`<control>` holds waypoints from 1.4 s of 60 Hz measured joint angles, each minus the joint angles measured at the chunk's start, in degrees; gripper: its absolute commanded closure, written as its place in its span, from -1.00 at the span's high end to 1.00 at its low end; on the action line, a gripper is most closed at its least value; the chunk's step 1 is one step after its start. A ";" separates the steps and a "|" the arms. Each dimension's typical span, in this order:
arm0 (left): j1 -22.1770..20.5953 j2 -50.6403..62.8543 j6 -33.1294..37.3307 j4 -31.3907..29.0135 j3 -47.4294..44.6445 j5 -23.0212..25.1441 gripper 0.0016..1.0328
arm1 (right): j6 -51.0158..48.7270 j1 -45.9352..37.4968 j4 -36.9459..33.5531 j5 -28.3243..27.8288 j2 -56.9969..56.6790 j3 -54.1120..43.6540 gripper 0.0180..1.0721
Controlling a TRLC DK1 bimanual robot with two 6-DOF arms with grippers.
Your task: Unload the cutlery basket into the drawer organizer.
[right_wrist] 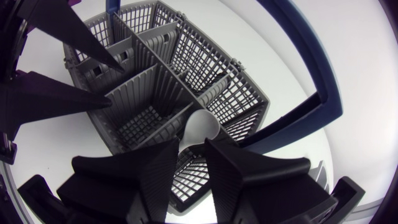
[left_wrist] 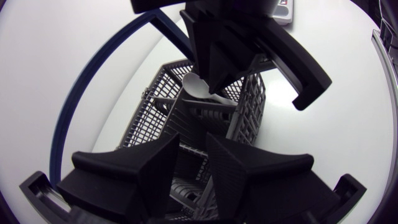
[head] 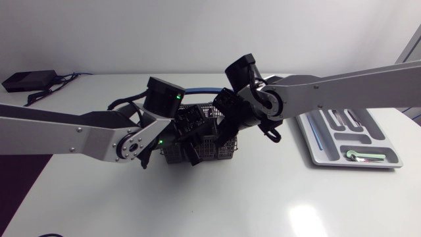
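At the middle of the white tabletop (head: 217, 204), my left claw (left_wrist: 193, 146) and right claw (right_wrist: 193, 149) hang over the grey cutlery basket (right_wrist: 155, 81), both narrowly parted and empty, a white spoon (right_wrist: 200, 127) just ahead of the right one, the drawer organizer (head: 325, 157) well apart.

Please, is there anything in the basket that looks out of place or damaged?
Nothing looks spilled or broken. Only the white spoon stands out: it leans at a slant in the basket, not upright, just ahead of the right hand.
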 measured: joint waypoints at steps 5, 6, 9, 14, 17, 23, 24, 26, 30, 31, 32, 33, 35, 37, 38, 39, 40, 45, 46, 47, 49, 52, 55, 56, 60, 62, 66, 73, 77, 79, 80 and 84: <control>0.00 0.04 0.00 0.17 0.00 0.02 -0.35 | 0.00 0.00 0.00 -1.31 -0.31 -0.44 -0.48; 0.00 0.09 0.00 0.17 0.00 0.02 -0.35 | 0.00 0.00 0.00 -1.60 -0.39 -0.52 -0.48; 0.00 0.13 0.02 0.20 0.00 0.02 -0.35 | 0.00 -0.04 0.00 -2.36 -0.59 -0.81 -0.48; 0.00 0.13 0.02 0.17 0.00 0.00 -0.35 | 0.00 -0.07 0.20 -3.76 -0.70 -0.94 -0.49; 0.00 0.13 0.00 0.17 -0.02 0.00 -0.35 | 0.00 -0.07 0.35 -4.46 -0.72 -1.09 -0.60; 0.00 0.13 0.02 0.17 -0.02 0.00 -0.35 | 0.00 -0.17 1.36 -5.90 -0.72 -1.57 -0.78; 0.00 0.13 0.00 0.17 -0.02 0.00 -0.35 | 0.00 -0.17 1.60 -6.14 -0.72 -1.70 -0.79; 0.00 0.13 0.02 0.17 -0.07 0.02 -0.35 | 0.00 -0.17 2.03 -6.43 -0.72 -1.97 -0.79; 0.00 0.13 0.02 0.22 -0.11 0.00 -0.35 | 0.02 -0.37 3.08 -6.80 -0.72 -2.45 -0.83; 0.00 0.13 0.02 0.22 -0.11 0.00 -0.35 | 0.02 -0.39 3.32 -6.84 -0.72 -2.58 -0.84; 0.00 0.13 0.02 0.22 -0.11 0.00 -0.35 | 0.11 -0.42 3.61 -7.04 -0.72 -2.75 -0.87; 0.00 0.13 0.02 0.22 -0.11 0.02 -0.35 | 0.20 -0.44 3.85 -7.04 -0.79 -2.95 -0.88; 0.00 0.13 0.02 0.22 -0.11 0.02 -0.35 | 0.22 -0.44 4.52 -7.04 -0.92 -3.37 -0.88; 0.00 0.13 0.00 0.22 -0.11 0.02 -0.35 | 0.26 -0.44 5.09 -7.04 -1.18 -3.91 -0.88; 0.00 0.13 0.02 0.22 -0.11 0.02 -0.35 | 0.31 -0.44 5.25 -7.04 -1.29 -4.07 -0.88; 0.00 0.13 0.02 0.22 -0.11 0.02 -0.35 | 0.39 -0.44 5.46 -7.02 -1.64 -4.42 -0.88; 0.00 0.13 0.02 0.22 -0.13 0.02 -0.35 | 0.42 -0.44 5.66 -7.04 -1.92 -4.70 -0.88; 0.00 0.13 0.02 0.22 -0.11 0.00 -0.35 | 0.66 -0.44 6.14 -6.36 -4.20 -6.64 -0.88; 0.00 0.13 0.02 0.26 -0.11 0.00 -0.34 | 0.66 -0.44 6.27 -6.10 -4.81 -7.10 -0.85; 0.00 0.13 0.02 0.33 -0.13 0.00 -0.34 | 0.74 -0.42 6.29 -5.86 -5.44 -7.58 -0.80; 0.00 0.13 0.02 0.42 -0.13 0.00 -0.34 | 0.90 -0.42 6.29 -5.44 -6.75 -8.41 -0.63; 0.00 0.13 0.02 0.52 -0.13 0.00 -0.34 | 1.55 -0.44 6.36 -5.25 -8.98 -9.49 -0.35; 0.00 0.11 0.02 0.59 -0.13 0.00 -0.34 | 1.95 -0.46 6.49 -5.09 -10.95 -10.12 -0.13; 0.00 0.09 0.02 0.59 -0.13 0.00 -0.34 | 1.99 -0.50 6.64 -5.07 -11.56 -10.29 -0.08; -0.07 0.07 0.02 0.59 -0.13 0.00 -0.33 | 2.36 -0.94 6.95 -5.11 -14.14 -11.26 0.11; -0.13 0.07 0.02 0.59 -0.13 -0.02 -0.27 | 2.49 -1.40 7.17 -5.31 -15.50 -11.93 0.19; -0.24 0.07 0.00 0.59 -0.11 -0.02 -0.21 | 3.02 -2.84 7.37 -5.79 -18.25 -13.51 0.28; -0.96 0.15 0.00 0.31 0.68 0.00 -0.11 | 3.26 -5.31 7.41 -7.15 -21.92 -15.96 0.31; -1.81 0.55 0.00 0.17 1.70 0.02 -0.10 | 3.28 -6.47 7.54 -8.22 -23.74 -17.77 0.31; -2.12 0.83 0.00 0.17 2.34 0.00 -0.10 | 3.26 -6.84 7.54 -8.57 -24.41 -18.56 0.31; -2.29 0.94 0.00 0.15 2.64 0.00 -0.10 | 3.28 -6.97 7.56 -8.70 -24.68 -18.95 0.31; -2.93 1.38 0.00 0.15 3.91 -0.02 -0.10 | 3.26 -7.58 7.67 -9.49 -25.62 -20.59 0.31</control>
